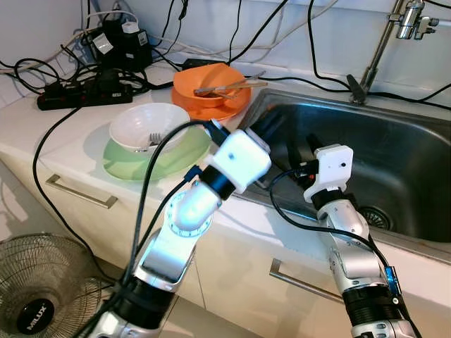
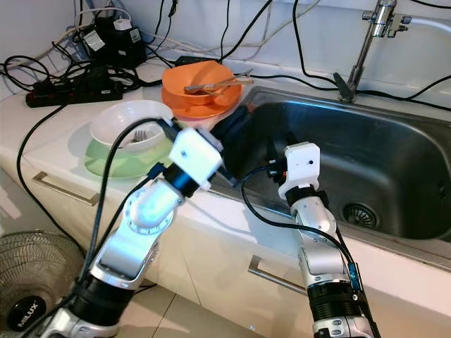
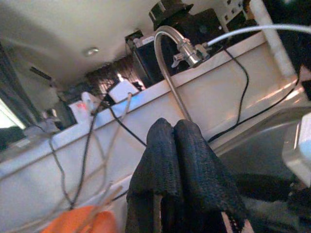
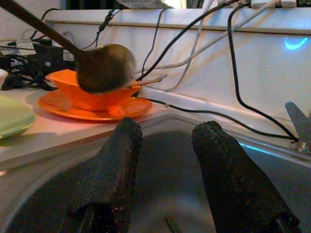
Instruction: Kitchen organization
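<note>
Head views: the left end effector (image 1: 243, 134) reaches over the sink (image 1: 394, 151) rim; the orange bowl (image 1: 211, 88) with utensils sits just beyond.

Left wrist: fingers pressed together, clenched.

Right wrist: right end effector (image 4: 167, 145) released; a ladle (image 4: 104, 68) hangs ahead, handle slanting away.

The round grey floor fan (image 1: 39, 292) is cut off by the lower left corner. The chrome tap (image 1: 409, 20) is cut at the top edge. The bottom of the steel sink (image 1: 394, 169) is partly hidden behind the white wrist housings. The cutlery in the white bowl (image 1: 148, 127) is a fork.
</note>
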Available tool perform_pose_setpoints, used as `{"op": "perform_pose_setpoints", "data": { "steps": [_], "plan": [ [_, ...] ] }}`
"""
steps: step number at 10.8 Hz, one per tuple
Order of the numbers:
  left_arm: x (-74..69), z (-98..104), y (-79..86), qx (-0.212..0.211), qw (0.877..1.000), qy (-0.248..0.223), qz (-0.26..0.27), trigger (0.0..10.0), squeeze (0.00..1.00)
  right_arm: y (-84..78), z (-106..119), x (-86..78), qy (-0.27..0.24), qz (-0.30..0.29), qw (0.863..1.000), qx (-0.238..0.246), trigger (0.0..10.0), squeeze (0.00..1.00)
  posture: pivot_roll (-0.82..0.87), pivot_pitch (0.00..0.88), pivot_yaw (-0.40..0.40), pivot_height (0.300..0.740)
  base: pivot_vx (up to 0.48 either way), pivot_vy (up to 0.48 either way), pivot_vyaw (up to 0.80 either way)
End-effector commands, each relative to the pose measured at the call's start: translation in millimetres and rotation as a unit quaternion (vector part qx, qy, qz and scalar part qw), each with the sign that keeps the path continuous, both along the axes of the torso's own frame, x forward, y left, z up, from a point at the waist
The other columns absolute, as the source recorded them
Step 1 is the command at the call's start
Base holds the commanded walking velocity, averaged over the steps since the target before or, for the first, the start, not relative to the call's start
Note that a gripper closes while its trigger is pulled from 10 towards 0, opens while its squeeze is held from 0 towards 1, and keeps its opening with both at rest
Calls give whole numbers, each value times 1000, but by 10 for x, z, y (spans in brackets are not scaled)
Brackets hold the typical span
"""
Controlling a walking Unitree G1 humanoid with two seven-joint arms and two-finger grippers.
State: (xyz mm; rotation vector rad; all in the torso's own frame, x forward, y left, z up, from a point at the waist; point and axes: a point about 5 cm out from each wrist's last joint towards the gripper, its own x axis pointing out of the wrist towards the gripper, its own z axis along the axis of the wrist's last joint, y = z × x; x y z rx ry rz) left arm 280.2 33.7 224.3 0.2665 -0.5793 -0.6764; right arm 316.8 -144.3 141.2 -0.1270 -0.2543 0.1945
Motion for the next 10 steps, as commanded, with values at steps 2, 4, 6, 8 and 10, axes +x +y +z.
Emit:
{"op": "perform_pose_setpoints", "data": {
  "steps": [2,4,6,8,10],
  "plan": [
    [46,144,55,-46,999,14,-12,10000,0,-45,-141,-32,22,-8,1000,-11,10000,1000,59,0,86,740,0,0,0],
    [141,131,165,-120,990,74,-20,10000,0,-68,-77,-12,4,5,998,-58,10000,1000,51,0,88,740,0,0,0],
    [208,117,254,-154,982,107,-26,10000,0,-138,-3,10,-7,9,998,-69,10000,1000,49,0,89,740,0,0,0],
    [230,95,294,-157,980,120,-27,10000,0,-168,10,16,-11,4,997,-78,10000,1000,49,0,92,740,0,0,0],
    [220,77,269,-151,979,130,-39,10000,0,-130,36,19,-18,13,996,-86,10000,0,49,0,94,740,0,0,0]
  ]
}}
